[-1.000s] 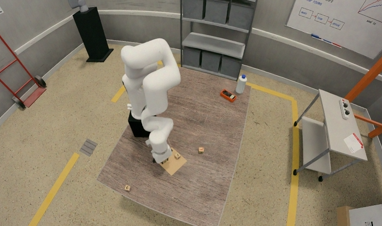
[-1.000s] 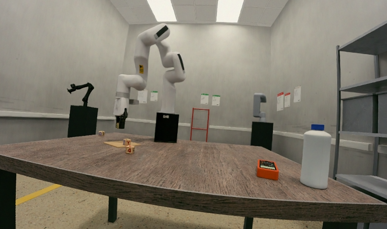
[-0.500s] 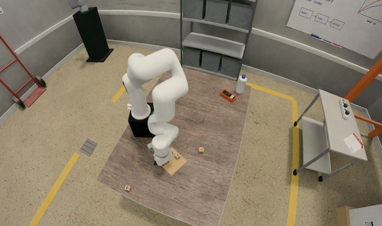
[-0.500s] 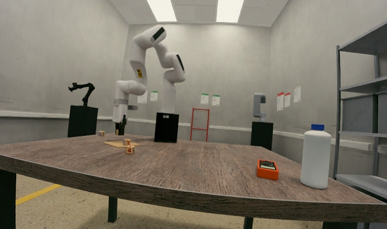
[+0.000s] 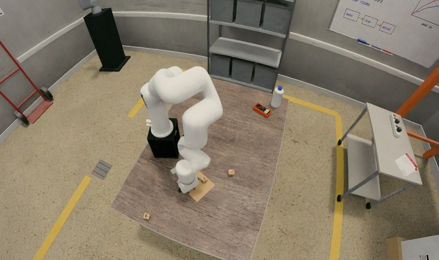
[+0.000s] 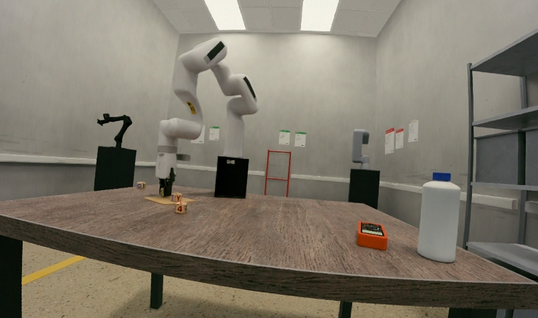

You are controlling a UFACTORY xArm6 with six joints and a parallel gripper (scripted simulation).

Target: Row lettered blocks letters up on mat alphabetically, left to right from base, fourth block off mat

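A tan mat (image 5: 201,189) lies near the table's front, also seen in the exterior view (image 6: 166,199). My gripper (image 6: 165,192) points straight down over the mat's edge nearest the robot base and is shut on a small wooden block (image 6: 162,192), held at or just above the mat. Its letter is too small to read. In the overhead view my wrist (image 5: 186,179) hides the fingers and this block. A block showing Y (image 6: 176,196) (image 5: 203,178) sits on the mat beside the gripper. A block showing 4 (image 5: 231,172) lies off the mat. A block showing 6 (image 5: 146,216) lies near the front table edge.
An orange device (image 5: 262,109) and a white bottle (image 5: 276,96) stand at the far end of the table. The black robot base (image 5: 163,142) sits at the table's left edge. A grey shelf unit (image 5: 247,42) stands behind the table.
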